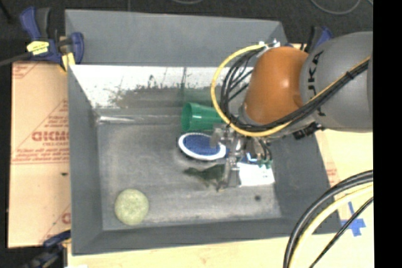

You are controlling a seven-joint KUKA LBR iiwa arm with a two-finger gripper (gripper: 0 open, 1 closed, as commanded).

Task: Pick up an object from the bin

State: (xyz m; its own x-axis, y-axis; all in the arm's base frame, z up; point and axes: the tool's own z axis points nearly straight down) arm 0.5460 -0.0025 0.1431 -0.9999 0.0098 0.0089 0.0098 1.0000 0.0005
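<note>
I read the gripper (231,166) low over a dark green, limp-looking flat scrap (209,176) right of centre in the grey metal bin (138,154), clenched or released I cannot tell; probably light and floppy, best pinched mid-body.

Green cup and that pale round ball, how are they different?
The green cup is a deep, bright green; the pale ball is a washed-out, speckled green. The cup lies tipped on its side near the back wall; the ball sits near the front left corner. The cup is right next to a blue oval dish; the ball sits alone. Both are greenish and rest on the floor of the bin.
</note>
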